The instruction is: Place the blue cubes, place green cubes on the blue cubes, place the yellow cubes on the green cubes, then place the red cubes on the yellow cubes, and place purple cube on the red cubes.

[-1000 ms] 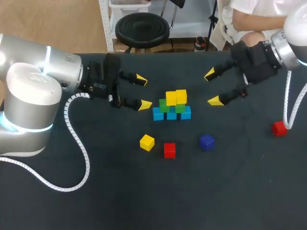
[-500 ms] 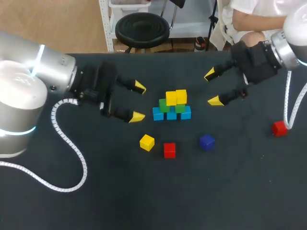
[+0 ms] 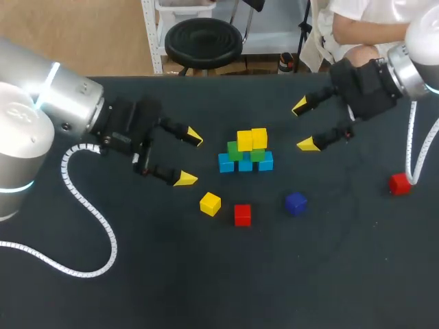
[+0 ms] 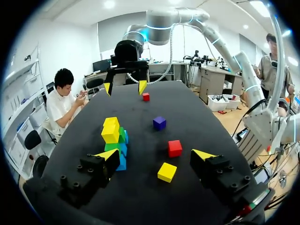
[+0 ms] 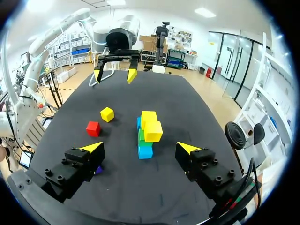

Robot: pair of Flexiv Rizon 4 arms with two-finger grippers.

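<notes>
A small pyramid (image 3: 245,152) stands mid-table: three light-blue cubes, two green cubes on them, two yellow cubes (image 3: 252,139) on top. In front of it lie a loose yellow cube (image 3: 210,203), a red cube (image 3: 242,214) and a purple cube (image 3: 295,203). Another red cube (image 3: 398,184) sits far right. My left gripper (image 3: 189,157) hangs open left of the stack, and the loose yellow cube (image 4: 167,172) lies just beyond its front fingertip. My right gripper (image 3: 304,125) is open to the stack's right, facing the stack (image 5: 147,133).
The black tabletop (image 3: 288,274) stretches wide in front of the loose cubes. The left arm's white cable (image 3: 96,226) loops over the table's left part. A white cable (image 3: 411,154) hangs from the right arm near the far red cube.
My left gripper has drawn back from the stack, moving left and toward the front, nearer the loose yellow cube. The right arm and all cubes have stayed put.
</notes>
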